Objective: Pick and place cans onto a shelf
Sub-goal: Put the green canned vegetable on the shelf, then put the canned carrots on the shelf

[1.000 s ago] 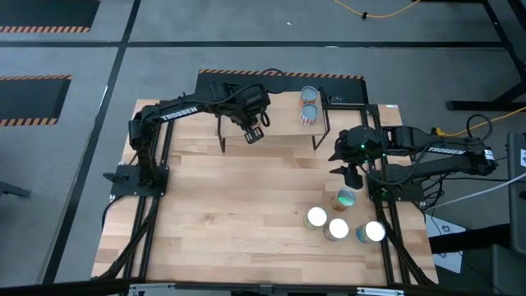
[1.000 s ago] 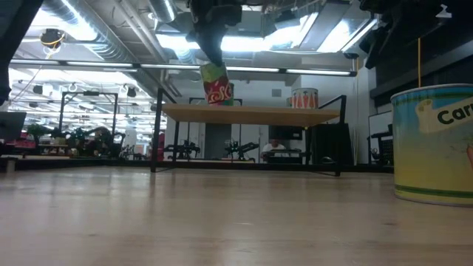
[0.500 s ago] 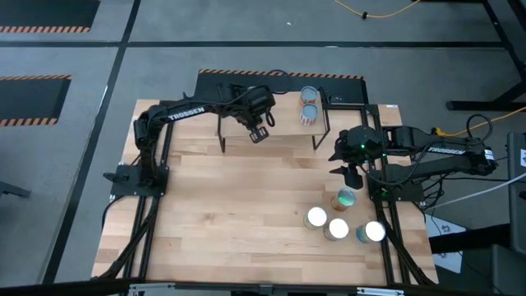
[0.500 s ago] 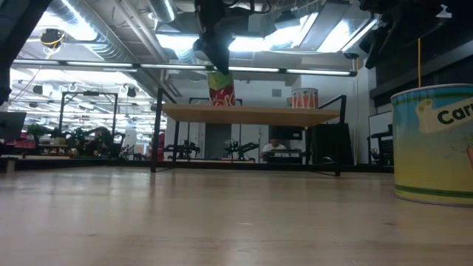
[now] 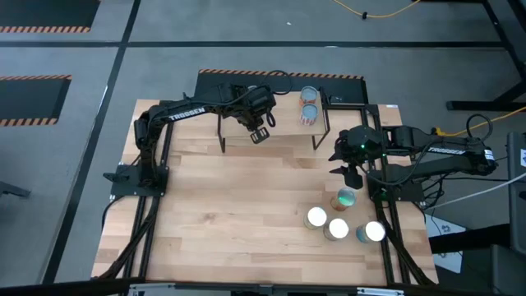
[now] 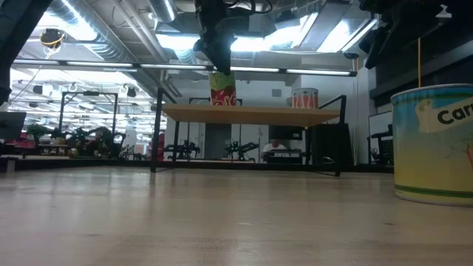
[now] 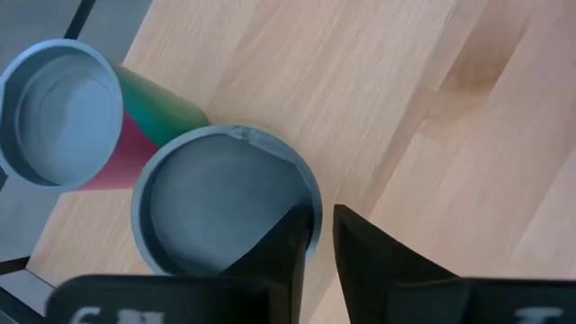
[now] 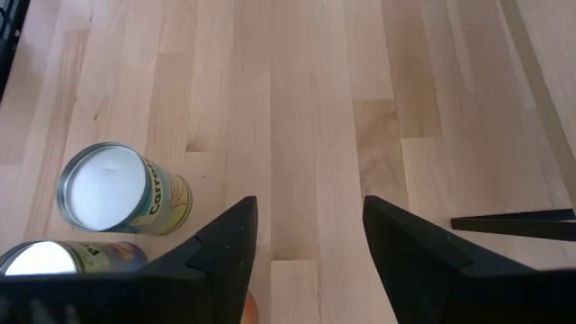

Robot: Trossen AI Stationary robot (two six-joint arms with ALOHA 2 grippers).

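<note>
1. Your left gripper point(image 5: 258, 130) hangs over the shelf point(image 5: 285, 105), right on top of a can point(image 6: 222, 92). In the left wrist view the claw point(image 7: 322, 236) sits at the edge of that can's grey round top point(image 7: 220, 202), at the rim.
2. That can stands upright on the shelf's board point(image 6: 244, 113), long axis vertical, top facing up at the claw. Its label is green above and red below.
3. The claw's gap looks narrow, but you cannot tell whether it grips the rim or has let go.
4. Just beside this can on the board you see a second can point(image 7: 61, 112) with a green and pink side. It is also upright, and the two look close to touching.
5. Further along the shelf, two more cans point(image 5: 309, 94) point(image 5: 310, 113) stand upright, one just behind the other, well apart from the left claw.
6. Your right gripper point(image 5: 352, 173) hovers above the table point(image 5: 230, 205), near its right edge. The right wrist view shows it point(image 8: 306, 211) about half open, with nothing but bare wood between the jaws.
7. Four cans stand upright on the table near the right claw. The closest point(image 5: 346, 198) is just in front of it, and the other three point(image 5: 316, 218) point(image 5: 338, 228) point(image 5: 374, 232) are clustered further forward.
</note>
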